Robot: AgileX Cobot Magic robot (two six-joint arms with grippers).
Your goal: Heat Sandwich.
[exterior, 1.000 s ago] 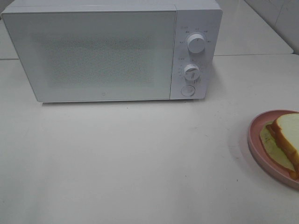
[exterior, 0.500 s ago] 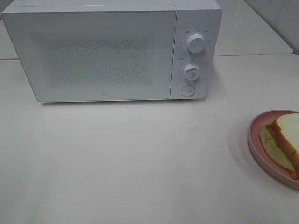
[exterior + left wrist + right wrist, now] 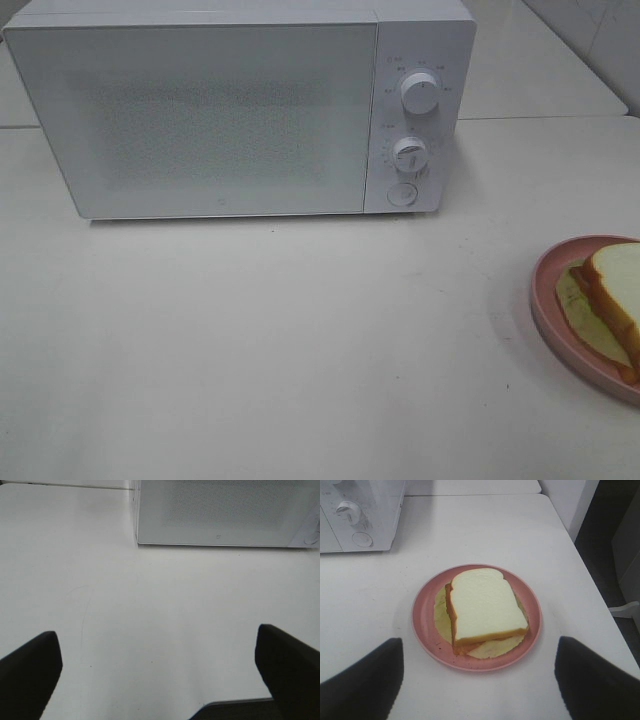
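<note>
Right claw agape — sandwich unlabelled

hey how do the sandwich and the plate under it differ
The sandwich is roughly square, the plate round. The sandwich is white bread with tan crust, the plate plain pink. The sandwich is smaller, lying inside the plate's rim. Both lie flat on the table, untouched.

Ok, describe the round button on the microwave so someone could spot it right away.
Find the white microwave at the back of the table. On its right-hand panel, the flat round button sits lowest, under two dials that stick out.
</note>
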